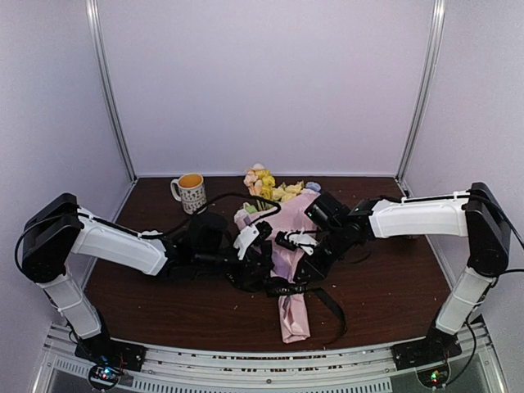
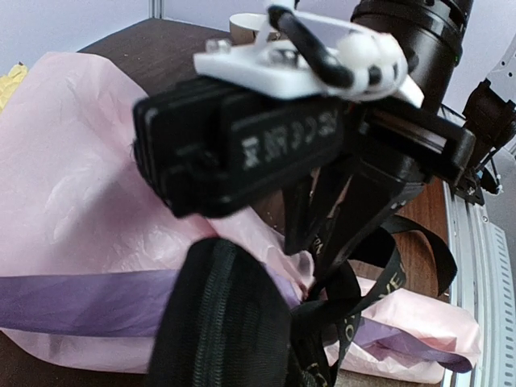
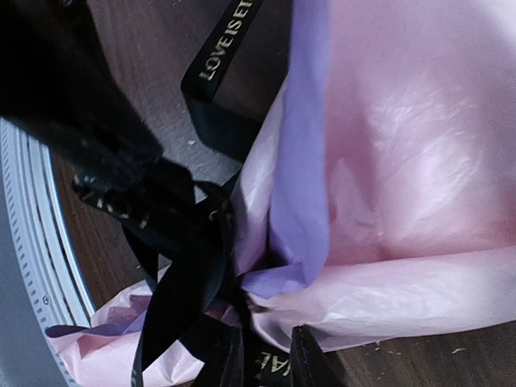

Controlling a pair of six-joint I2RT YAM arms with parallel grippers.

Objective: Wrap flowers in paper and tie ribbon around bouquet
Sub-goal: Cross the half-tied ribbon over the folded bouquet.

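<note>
The bouquet lies mid-table, its yellow and peach flowers [image 1: 266, 187] at the far end. The pink paper [image 1: 293, 315], purple on its inner side, tapers toward the near edge. The black ribbon [image 1: 332, 304] with gold lettering loops round the narrow part. My left gripper [image 1: 260, 246] comes in from the left and is shut, with the ribbon [image 2: 397, 274] bunched at its tips [image 2: 298, 339]. My right gripper [image 1: 296, 244] hovers over the same spot. Its fingers [image 3: 230, 359] stand a little apart, with a strip of ribbon [image 3: 272, 369] lying between them beside the paper [image 3: 403, 185].
A patterned mug [image 1: 191, 192] with an orange inside stands at the back left. The right arm's wrist and its camera [image 2: 242, 145] hang close over my left gripper. Ribbon ends trail toward the metal rail [image 1: 270, 364] at the table's near edge.
</note>
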